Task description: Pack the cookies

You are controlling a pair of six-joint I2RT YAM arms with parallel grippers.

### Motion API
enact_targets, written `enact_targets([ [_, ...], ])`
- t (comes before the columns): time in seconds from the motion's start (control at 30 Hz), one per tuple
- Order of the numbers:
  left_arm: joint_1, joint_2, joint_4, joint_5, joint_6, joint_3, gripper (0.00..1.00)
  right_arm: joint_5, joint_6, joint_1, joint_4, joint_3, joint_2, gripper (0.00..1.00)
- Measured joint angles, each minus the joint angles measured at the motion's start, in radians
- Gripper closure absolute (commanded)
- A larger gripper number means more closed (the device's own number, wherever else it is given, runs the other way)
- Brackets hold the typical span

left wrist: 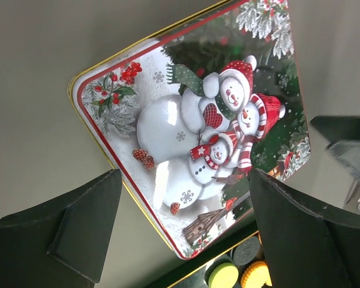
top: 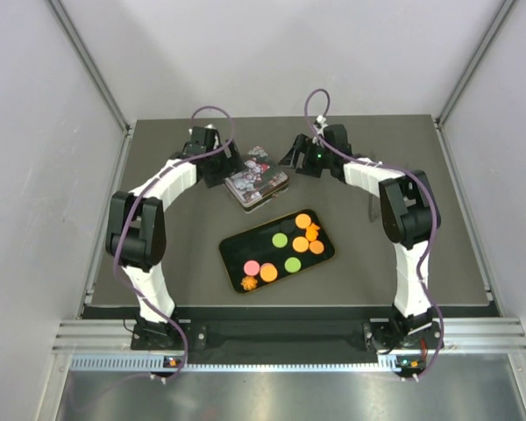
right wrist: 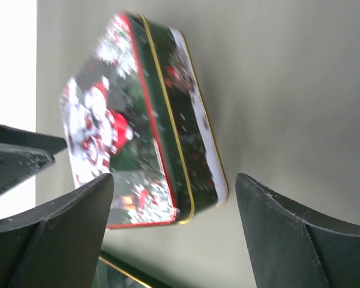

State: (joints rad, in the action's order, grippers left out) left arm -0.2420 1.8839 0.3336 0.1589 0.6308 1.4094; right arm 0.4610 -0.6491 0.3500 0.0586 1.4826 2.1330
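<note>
The cookies (top: 300, 244) lie in a black gold-rimmed tray (top: 232, 250) at the table's middle: several orange rounds, two green, one pink (top: 252, 267) and a small spiky orange one (top: 248, 283). Just behind the tray stands a closed tin with a snowman lid (top: 256, 186). My left gripper (top: 219, 165) hangs open over the tin's left end; in the left wrist view the snowman lid (left wrist: 192, 138) shows between my open left gripper (left wrist: 183, 237), with a green cookie (left wrist: 223, 275) below. My right gripper (top: 296, 156) is open beside the tin's right end. The right wrist view is blurred: the tin's side (right wrist: 180, 138) lies beyond my open right gripper (right wrist: 174, 231).
Grey walls close in the dark table (top: 158, 158) on three sides. The tray's gold rim (right wrist: 123, 271) shows at the bottom of the right wrist view. The left gripper's finger (right wrist: 18, 157) shows at that view's left edge.
</note>
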Motion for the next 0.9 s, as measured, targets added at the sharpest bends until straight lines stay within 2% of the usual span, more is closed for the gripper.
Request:
enact_targets([
  [0.07,0.001,-0.01,0.009,-0.011,-0.008,0.001,0.09,-0.013,0.022,0.0,-0.001,0.015,-0.008,0.14],
  [0.1,0.002,-0.018,0.018,-0.019,-0.011,0.001,0.09,-0.02,0.031,0.0,-0.006,0.015,-0.016,0.01],
  [0.23,0.004,-0.071,0.043,-0.034,-0.024,-0.009,0.1,-0.061,0.072,0.0,-0.036,-0.025,-0.076,0.0],
  [0.4,0.006,-0.244,0.053,-0.044,-0.042,-0.073,0.09,-0.13,0.111,-0.002,-0.07,-0.127,-0.24,0.0],
  [0.7,0.006,-0.591,0.082,-0.048,-0.139,-0.207,0.09,-0.276,0.154,-0.014,-0.067,-0.362,-0.674,0.0],
  [0.9,0.006,-0.713,0.094,-0.042,-0.183,-0.293,0.09,-0.402,0.175,-0.014,-0.104,-0.473,-0.871,0.0],
])
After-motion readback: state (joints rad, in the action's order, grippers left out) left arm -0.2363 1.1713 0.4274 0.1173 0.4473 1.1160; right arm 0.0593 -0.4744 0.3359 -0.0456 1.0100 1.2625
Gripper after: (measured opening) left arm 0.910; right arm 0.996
